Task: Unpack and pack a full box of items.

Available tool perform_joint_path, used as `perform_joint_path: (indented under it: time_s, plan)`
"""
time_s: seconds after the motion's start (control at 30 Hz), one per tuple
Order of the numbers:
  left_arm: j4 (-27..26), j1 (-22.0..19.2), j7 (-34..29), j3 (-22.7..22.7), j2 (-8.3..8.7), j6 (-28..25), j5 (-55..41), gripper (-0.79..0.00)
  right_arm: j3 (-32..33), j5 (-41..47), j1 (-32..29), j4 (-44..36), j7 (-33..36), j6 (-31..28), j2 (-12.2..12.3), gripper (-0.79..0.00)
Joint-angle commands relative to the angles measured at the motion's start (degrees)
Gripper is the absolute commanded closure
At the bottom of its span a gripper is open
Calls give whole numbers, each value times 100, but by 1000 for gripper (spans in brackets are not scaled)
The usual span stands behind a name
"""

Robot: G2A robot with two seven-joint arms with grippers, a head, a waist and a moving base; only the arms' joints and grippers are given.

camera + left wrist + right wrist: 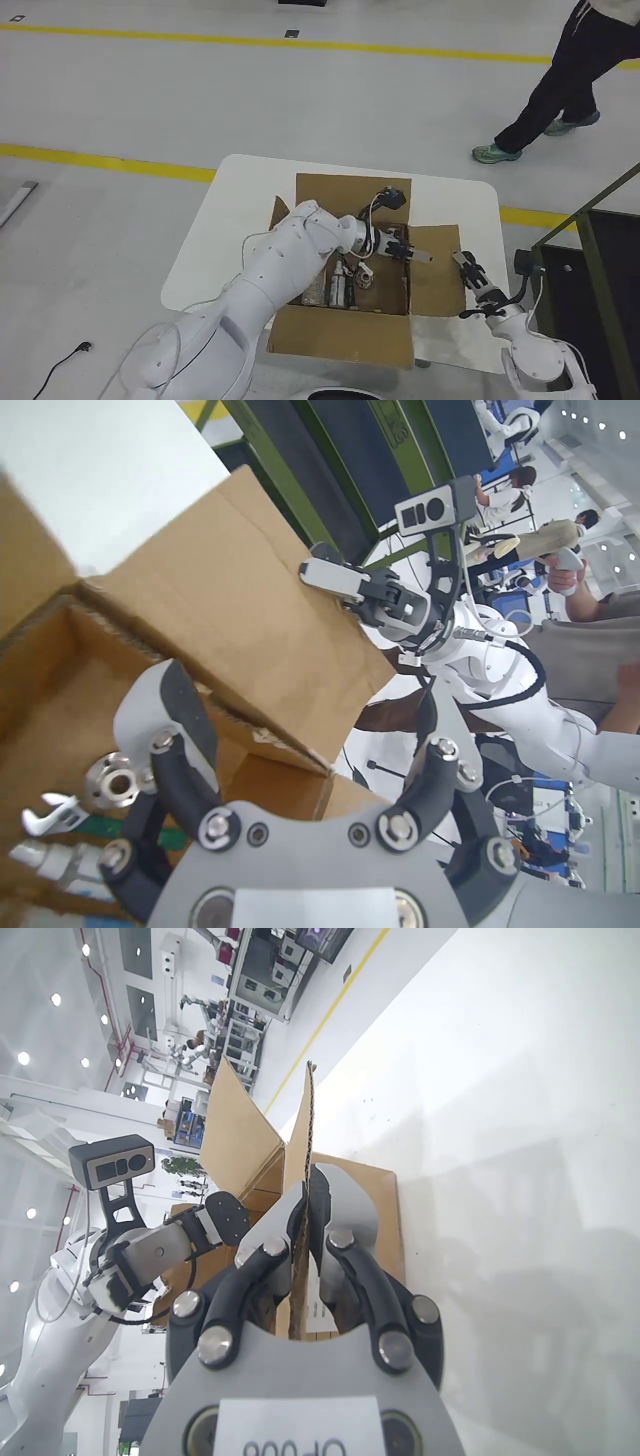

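An open cardboard box (pixel 345 190) stands on the white table (pixel 225 230). Inside lie several items: white bottles (pixel 342 285), a wrench (pixel 50 815), a metal flange (pixel 112 782). My left gripper (pixel 410 252) hangs open over the box's right side; in the left wrist view its fingers (pixel 172 700) spread wide across the box wall near a corner, holding nothing. My right gripper (pixel 463 262) is shut on the outer edge of the box's right flap (pixel 435 275). The right wrist view has the flap edge (pixel 310 1118) pinched in my right gripper (pixel 310 1188).
A green metal rack (pixel 590 260) stands just right of the table. Bare table lies left of the box and behind it. The box's rear flap and left flap (pixel 280 212) stand folded outward.
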Motion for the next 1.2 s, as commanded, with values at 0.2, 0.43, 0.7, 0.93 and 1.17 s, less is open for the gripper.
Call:
perform_joint_path:
  time_s: [0.2, 0.43, 0.7, 0.93, 1.17]
  plan:
    - [-1270, 516, 92, -741, 740, 702, 782, -785, 142, -728, 65, -258, -215, -187, 58, -693]
    - [-3920, 1800, -710, -1654, 1422, 2011, 1861, -785, 216, -1316, -92, -1030, -881, -217, 57, -785]
    - [-5427, 2881, -1603, -2184, 1757, 3035, 2556, -785, 267, -2410, -222, -1776, -1219, 8, 75, -99]
    - [-5158, 2727, -2018, -1765, 1727, 3625, 3078, -785, 121, -3172, -255, -1920, -1447, 331, 67, 0]
    - [-4777, 2444, -2054, -1350, 1631, 3927, 3455, -785, 70, -3284, -315, -1848, -1581, 494, 47, 0]
